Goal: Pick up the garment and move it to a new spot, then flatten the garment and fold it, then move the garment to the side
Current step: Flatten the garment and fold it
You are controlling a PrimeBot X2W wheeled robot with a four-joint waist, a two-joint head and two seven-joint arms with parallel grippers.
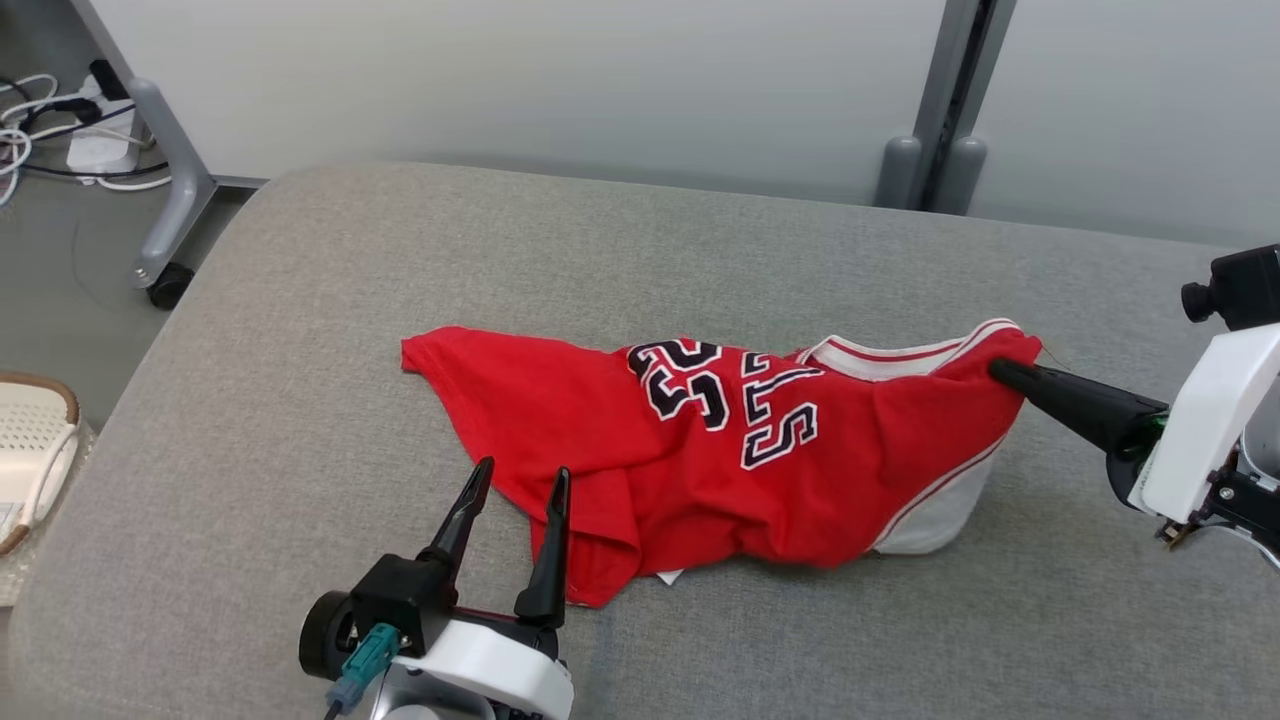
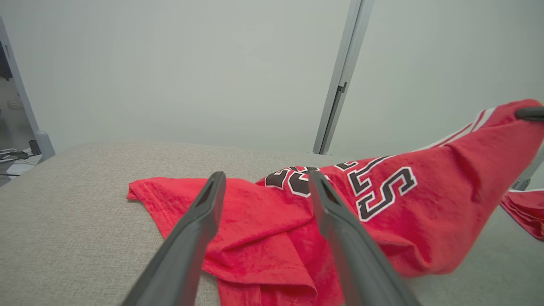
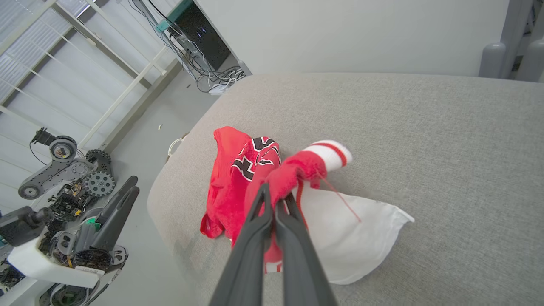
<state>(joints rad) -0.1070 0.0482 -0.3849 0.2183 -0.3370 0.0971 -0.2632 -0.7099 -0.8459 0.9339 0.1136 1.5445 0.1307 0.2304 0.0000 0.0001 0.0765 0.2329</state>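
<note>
red jersey (image 1: 600, 420) clamped in right claw (image 3: 276, 197), left claw (image 1: 523, 468) spread, right wrist view reveals white lining (image 3: 352, 238)

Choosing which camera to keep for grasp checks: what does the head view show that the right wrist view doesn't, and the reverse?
Head view adds: the number print partly readable across the red jersey, and a caster wheel. Right wrist view adds: a loose red thread trailing over white fabric, and geared robot parts. Both: the jersey on the grey cushion, the right tool shut on its striped-trim end, the left tool open.
</note>
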